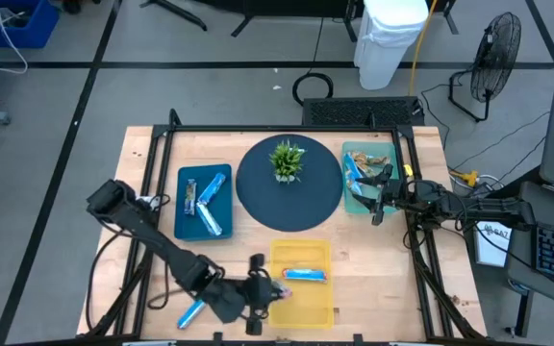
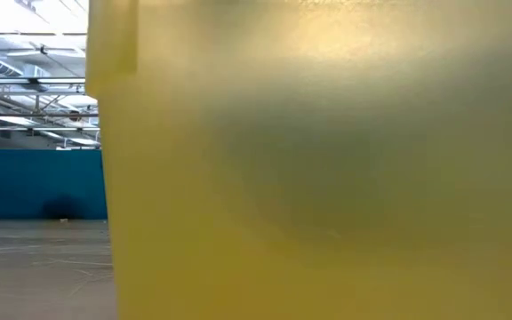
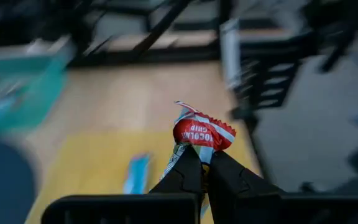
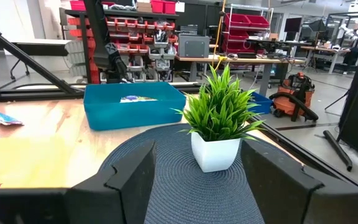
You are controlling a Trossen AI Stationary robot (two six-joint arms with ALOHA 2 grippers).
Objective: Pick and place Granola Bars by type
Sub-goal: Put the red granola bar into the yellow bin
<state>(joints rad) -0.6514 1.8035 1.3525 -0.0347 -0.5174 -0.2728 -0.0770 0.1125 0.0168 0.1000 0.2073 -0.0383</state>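
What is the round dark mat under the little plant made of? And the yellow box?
The round mat looks like woven cord or fibre, matte: ridged rings circle around it. The yellow box looks like plastic, smooth and somewhat see-through, judging by the glowing yellow wall that fills the low view.

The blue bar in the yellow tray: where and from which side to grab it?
Probably pinch the blue bar across its narrow middle, coming straight down. It lies flat in the yellow tray, clear of the walls, so both long edges look reachable. The left end effector is shut on a red-wrapped bar.
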